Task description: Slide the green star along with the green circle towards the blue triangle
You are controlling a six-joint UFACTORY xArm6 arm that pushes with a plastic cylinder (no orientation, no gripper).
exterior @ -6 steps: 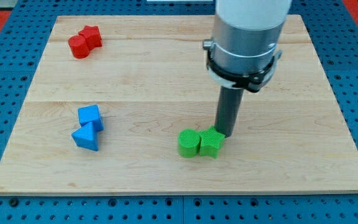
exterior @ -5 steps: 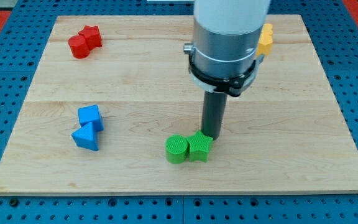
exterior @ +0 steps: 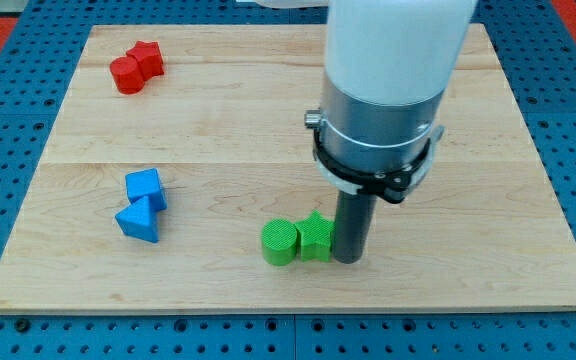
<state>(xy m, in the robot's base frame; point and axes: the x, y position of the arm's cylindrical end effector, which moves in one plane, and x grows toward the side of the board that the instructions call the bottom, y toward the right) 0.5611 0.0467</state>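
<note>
Near the board's [exterior: 528,150] top left corner sit two red blocks, touching – a round one [exterior: 125,74] and a star [exterior: 147,58] just to its right.

Lower down, near the left edge, are two blue blocks, also touching. The blue cube [exterior: 145,187] is on top in the view, and the blue triangle [exterior: 137,223] sits just under it, closer to the bottom edge.

Next, near the middle of the bottom edge, comes the green circle [exterior: 279,242]. The green star [exterior: 315,238] is pressed right against its right side, so the two greens make one little row. There is a gap of bare wood between the green circle and the blue triangle – they are apart, at about the same height on the board.

My tip [exterior: 348,259] is down on the wood, right at the green star's right side. It looks like it touches the star, but I cannot tell for sure. I have no jaws to open or close – just my dark rod, standing straight up, with my big grey and white arm [exterior: 388,100] above it. My arm hides part of the board near the top right.
</note>
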